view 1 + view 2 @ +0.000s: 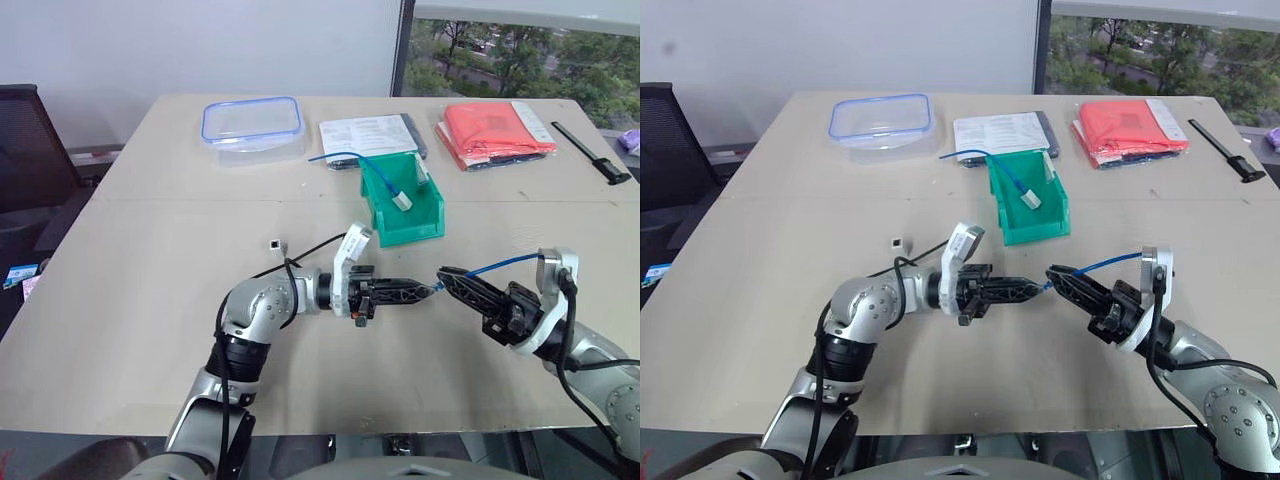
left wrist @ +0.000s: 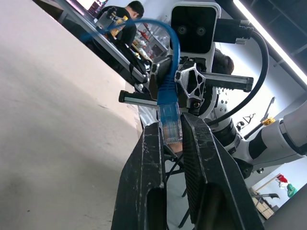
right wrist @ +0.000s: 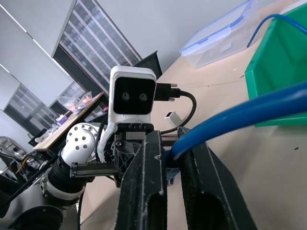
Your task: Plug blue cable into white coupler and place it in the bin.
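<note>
Two grippers meet tip to tip above the near middle of the table (image 1: 150, 300). The left gripper (image 1: 425, 289) has its jaws closed on the clear plug at one end of the blue cable (image 1: 500, 264); the left wrist view shows that plug pinched between the two black fingers (image 2: 144, 163). The right gripper (image 1: 446, 276) has its jaws clamped on the cable itself just behind that plug. From there the cable arcs back over the right wrist, its long axis roughly across the table, left to right; its far end is hidden behind the right arm.

The white coupler (image 1: 273, 243) sits alone on the table, well apart from both grippers, toward the left and farther back. Which way its socket faces is too small to make out.

The bin (image 1: 405, 212) stands beyond the grippers, its cut-away front toward the robot. Inside it lies a white block (image 1: 402, 200) on a longer blue cable (image 1: 345, 156), which trails out over the back wall.

Bare table surrounds the grippers on all sides. Along the far edge lie a clear food box (image 1: 252, 126), a printed sheet (image 1: 365, 134), a red packet (image 1: 495, 132) and a black tool (image 1: 592, 152) near the frame's side.
</note>
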`<action>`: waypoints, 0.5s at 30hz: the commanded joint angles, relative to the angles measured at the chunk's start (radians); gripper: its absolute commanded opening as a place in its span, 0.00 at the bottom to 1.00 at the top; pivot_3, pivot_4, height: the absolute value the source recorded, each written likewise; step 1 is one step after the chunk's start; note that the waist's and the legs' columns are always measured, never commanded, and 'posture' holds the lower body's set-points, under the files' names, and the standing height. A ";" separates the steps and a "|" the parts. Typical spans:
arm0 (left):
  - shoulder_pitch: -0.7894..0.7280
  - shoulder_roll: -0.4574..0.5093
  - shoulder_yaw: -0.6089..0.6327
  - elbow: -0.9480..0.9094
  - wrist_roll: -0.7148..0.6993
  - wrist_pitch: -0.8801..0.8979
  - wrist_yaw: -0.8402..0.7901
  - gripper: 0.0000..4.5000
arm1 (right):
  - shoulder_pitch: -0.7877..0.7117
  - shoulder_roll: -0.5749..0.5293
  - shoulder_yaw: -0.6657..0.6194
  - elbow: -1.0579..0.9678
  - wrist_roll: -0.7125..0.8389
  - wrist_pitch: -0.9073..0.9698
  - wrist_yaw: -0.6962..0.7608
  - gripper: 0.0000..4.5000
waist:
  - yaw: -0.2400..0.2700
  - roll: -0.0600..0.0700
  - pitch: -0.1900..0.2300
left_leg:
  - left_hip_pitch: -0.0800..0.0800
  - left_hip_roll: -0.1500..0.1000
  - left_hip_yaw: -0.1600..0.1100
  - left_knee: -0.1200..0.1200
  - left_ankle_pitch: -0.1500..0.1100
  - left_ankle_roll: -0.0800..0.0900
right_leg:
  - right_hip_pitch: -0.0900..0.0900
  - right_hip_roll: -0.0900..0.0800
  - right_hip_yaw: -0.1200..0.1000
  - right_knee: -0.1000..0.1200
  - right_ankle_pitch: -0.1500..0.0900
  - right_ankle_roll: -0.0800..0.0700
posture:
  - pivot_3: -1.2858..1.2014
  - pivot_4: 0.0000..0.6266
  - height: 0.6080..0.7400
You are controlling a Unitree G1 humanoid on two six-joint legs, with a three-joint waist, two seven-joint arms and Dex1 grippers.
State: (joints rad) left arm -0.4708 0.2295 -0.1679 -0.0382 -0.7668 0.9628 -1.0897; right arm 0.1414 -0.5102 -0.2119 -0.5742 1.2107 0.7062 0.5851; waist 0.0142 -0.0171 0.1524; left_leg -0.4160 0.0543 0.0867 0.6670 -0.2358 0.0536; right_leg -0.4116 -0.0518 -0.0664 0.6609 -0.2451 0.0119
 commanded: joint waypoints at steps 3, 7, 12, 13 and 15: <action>-0.005 -0.003 -0.028 -0.049 0.043 -0.107 -0.005 0.10 | -0.041 0.009 0.007 -0.027 0.083 0.012 -0.017 0.01 | 0.000 0.000 0.000 | 0.000 0.000 0.000 0.000 0.000 0.000 | 0.000 0.000 0.000 0.000 0.000 0.000 | 0.52 0.24 0.97; 0.030 0.017 -0.021 -0.154 0.085 -0.161 0.069 0.35 | -0.080 -0.014 -0.038 0.025 0.125 0.017 -0.003 0.00 | 0.000 0.000 0.000 | 0.000 0.000 0.000 0.000 0.000 0.000 | 0.000 -0.001 0.000 0.000 0.001 -0.001 | 0.52 0.24 0.97; 0.109 0.061 0.034 -0.398 0.131 -0.254 0.198 0.35 | -0.130 -0.046 -0.091 0.111 0.162 0.020 0.018 0.00 | 0.000 0.000 0.001 | 0.000 0.000 0.000 -0.001 0.000 0.000 | 0.000 -0.001 0.001 -0.001 0.002 -0.003 | 0.52 0.24 0.97; 0.123 0.056 0.064 -0.445 0.138 -0.273 0.249 0.35 | -0.142 -0.050 -0.100 0.129 0.165 0.019 0.022 0.00 | 0.000 0.000 0.001 | 0.000 0.000 0.000 -0.001 0.000 0.000 | 0.000 -0.002 0.001 -0.001 0.002 -0.003 | 0.52 0.24 0.97; 0.150 0.053 0.118 -0.525 0.137 -0.287 0.335 0.35 | -0.163 -0.052 -0.115 0.159 0.171 0.019 0.028 0.00 | 0.000 0.000 0.001 | 0.000 0.000 0.000 -0.001 0.000 0.000 | 0.000 -0.003 0.001 -0.001 0.002 -0.003 | 0.52 0.24 0.97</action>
State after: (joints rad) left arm -0.3236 0.2850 -0.1003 -0.4713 -0.6288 0.7114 -0.8163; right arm -0.0093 -0.5534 -0.2891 -0.4146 1.3485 0.7339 0.5952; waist 0.0145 -0.0170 0.1533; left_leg -0.4163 0.0547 0.0870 0.6656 -0.2359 0.0536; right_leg -0.4117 -0.0554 -0.0656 0.6599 -0.2434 0.0091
